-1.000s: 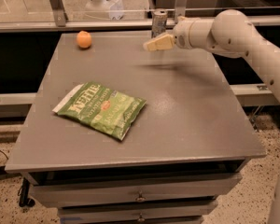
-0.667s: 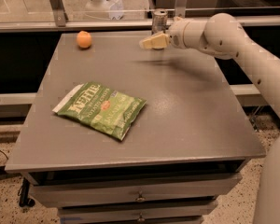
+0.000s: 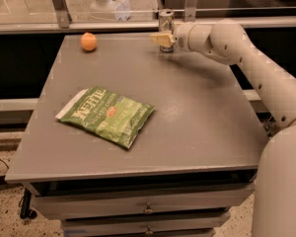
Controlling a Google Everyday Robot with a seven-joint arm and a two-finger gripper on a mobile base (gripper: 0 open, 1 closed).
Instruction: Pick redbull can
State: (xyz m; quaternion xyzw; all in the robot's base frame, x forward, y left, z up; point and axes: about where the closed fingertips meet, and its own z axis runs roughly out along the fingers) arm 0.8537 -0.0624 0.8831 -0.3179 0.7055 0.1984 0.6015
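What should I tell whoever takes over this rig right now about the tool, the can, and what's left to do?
Tool: at the far edge of the table, directly in front of the lower part of the redbull can. No grip can be confirmed.
Redbull can: upright at the far edge, base visible below the tool, apparently not lifted.
Done: the approach, with the tool at the can.
Left: confirm the grasp, then lift.
Nearby: orange at the far left and Kettle chips bag lying flat, both well apart from the can.
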